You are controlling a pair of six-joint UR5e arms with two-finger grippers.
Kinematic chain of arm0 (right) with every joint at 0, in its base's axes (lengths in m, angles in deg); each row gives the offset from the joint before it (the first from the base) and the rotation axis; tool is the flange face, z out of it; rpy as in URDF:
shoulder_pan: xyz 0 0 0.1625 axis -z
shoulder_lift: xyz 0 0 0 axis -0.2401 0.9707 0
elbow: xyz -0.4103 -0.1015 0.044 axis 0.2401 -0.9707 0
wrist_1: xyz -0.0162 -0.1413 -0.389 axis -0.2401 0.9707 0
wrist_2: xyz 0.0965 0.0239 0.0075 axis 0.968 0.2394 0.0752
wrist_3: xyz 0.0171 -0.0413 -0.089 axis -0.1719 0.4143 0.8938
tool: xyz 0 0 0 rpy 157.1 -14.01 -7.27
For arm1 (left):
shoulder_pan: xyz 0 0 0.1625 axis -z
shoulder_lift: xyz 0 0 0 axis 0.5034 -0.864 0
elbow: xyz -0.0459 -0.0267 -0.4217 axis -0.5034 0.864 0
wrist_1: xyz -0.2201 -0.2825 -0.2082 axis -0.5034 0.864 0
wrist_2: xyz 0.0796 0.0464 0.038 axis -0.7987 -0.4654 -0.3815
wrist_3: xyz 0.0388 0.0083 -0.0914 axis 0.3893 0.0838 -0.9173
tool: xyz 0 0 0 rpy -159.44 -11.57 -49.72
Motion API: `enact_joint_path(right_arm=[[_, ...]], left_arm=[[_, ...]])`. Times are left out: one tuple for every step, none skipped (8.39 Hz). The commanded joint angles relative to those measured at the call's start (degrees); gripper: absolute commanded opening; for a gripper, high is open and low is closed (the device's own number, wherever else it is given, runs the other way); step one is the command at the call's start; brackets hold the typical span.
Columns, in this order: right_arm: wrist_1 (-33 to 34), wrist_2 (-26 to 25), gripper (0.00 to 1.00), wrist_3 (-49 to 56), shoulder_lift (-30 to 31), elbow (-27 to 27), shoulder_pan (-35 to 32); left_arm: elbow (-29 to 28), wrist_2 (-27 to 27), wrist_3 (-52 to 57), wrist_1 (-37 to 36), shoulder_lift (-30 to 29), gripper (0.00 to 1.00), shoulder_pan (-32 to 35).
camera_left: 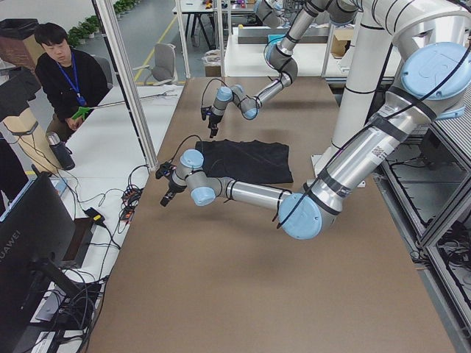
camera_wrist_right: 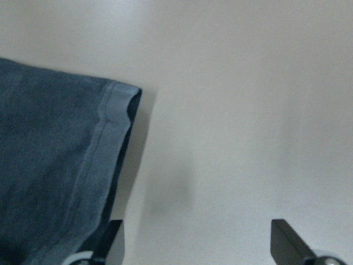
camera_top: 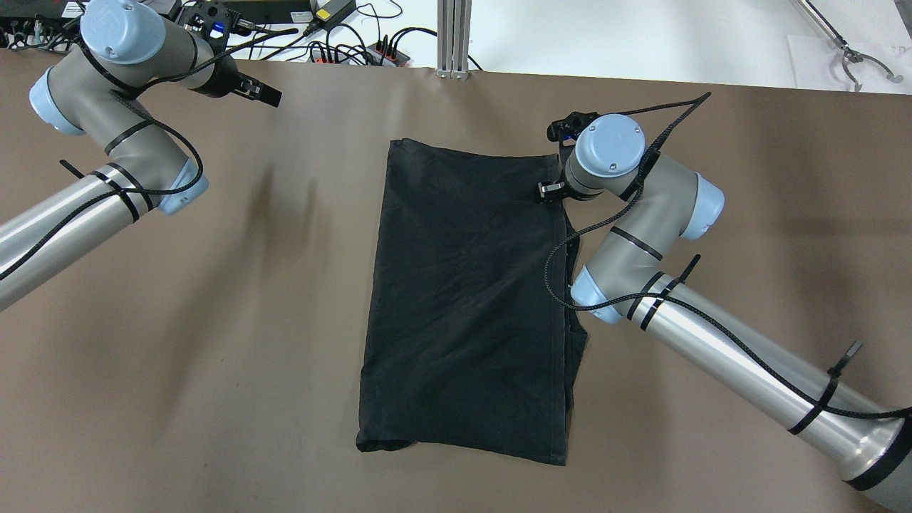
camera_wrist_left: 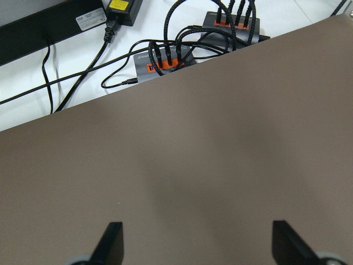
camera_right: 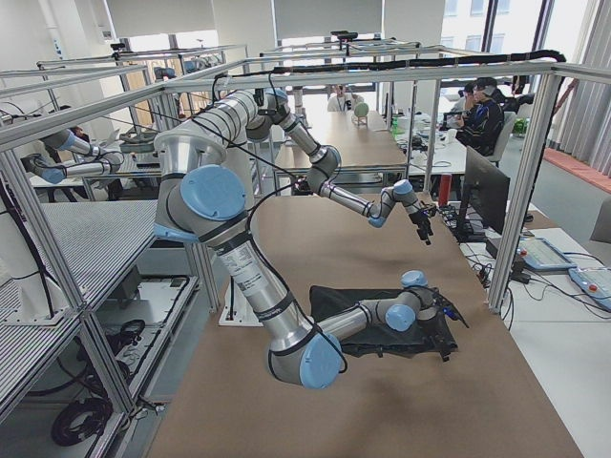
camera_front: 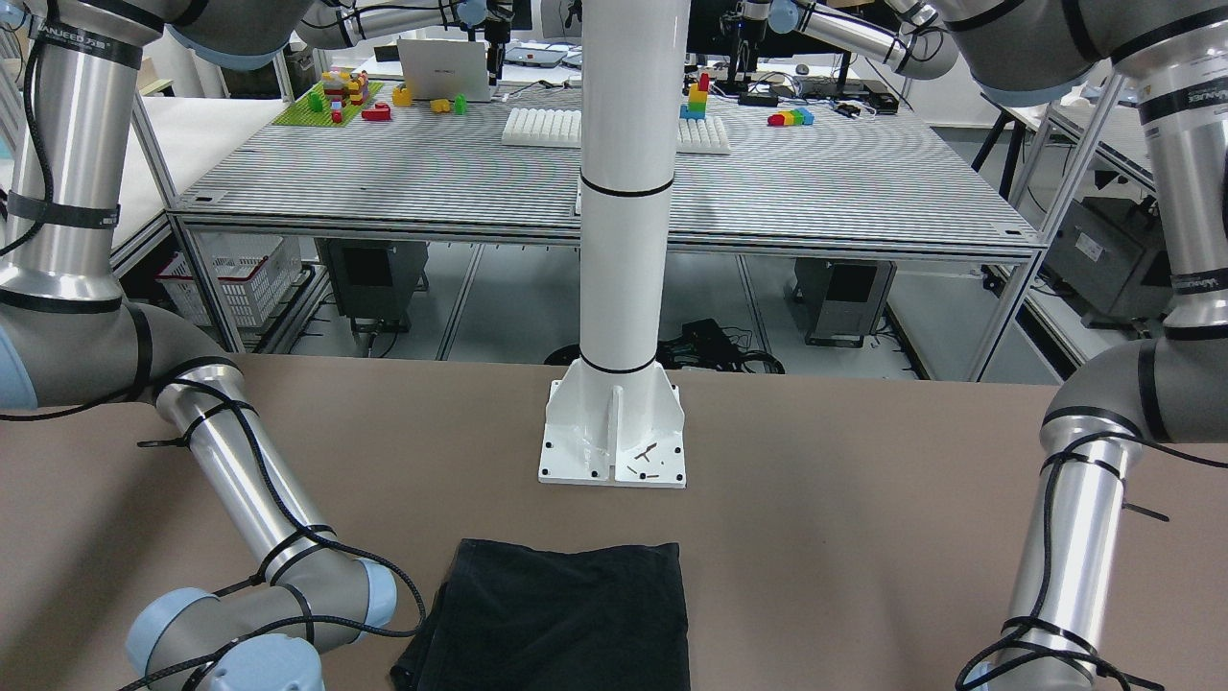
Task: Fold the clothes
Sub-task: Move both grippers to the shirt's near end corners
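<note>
The black garment (camera_top: 467, 299) lies flat at the centre of the brown surface (camera_top: 214, 320), folded into a rectangle with its long side running away from the robot. Stacked layers show along its right edge.

The left end effector (camera_wrist_left: 196, 243) hangs over bare surface near the far left corner, well apart from the garment. Its fingers are spread wide with nothing between them. Power strips (camera_wrist_left: 165, 58) with plugged cables lie just beyond the surface edge.

The right end effector (camera_wrist_right: 198, 240) is positioned at the garment's far right corner. Its fingers are spread wide and hold nothing. In the right wrist view, the hemmed corner (camera_wrist_right: 118, 105) lies beside one fingertip. Contact with the fabric cannot be determined.
</note>
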Motion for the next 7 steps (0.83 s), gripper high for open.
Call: enact_joint_path(right_arm=[[-0.03,6.46,0.94,-0.26,0.23,4.97,-3.25],[-0.20,6.56,0.94,-6.96,1.63,8.83,-3.08],[-0.29,6.65,0.94,-15.38,4.86,14.88,-2.04],[-0.55,6.57,0.94,-21.82,10.29,22.51,0.24],[-0.64,5.96,0.94,-27.89,14.69,28.67,3.30],[-0.64,3.95,0.94,-34.21,18.30,33.78,5.25],[-0.64,1.75,0.94,-38.80,19.30,36.97,8.14]], left_arm=[[1.40,2.08,-2.89,-0.01,0.46,0.95,-0.03],[4.98,3.15,-7.27,0.08,3.08,0.95,-0.11],[10.32,3.16,-11.23,0.08,7.02,0.95,-2.03],[16.03,3.16,-16.57,0.95,11.24,0.95,-4.05],[21.31,3.07,-22.72,3.04,15.54,0.95,-6.51],[25.80,2.46,-29.83,5.59,19.67,0.95,-10.53],[29.33,2.28,-36.77,7.18,22.41,0.95,-13.44]])
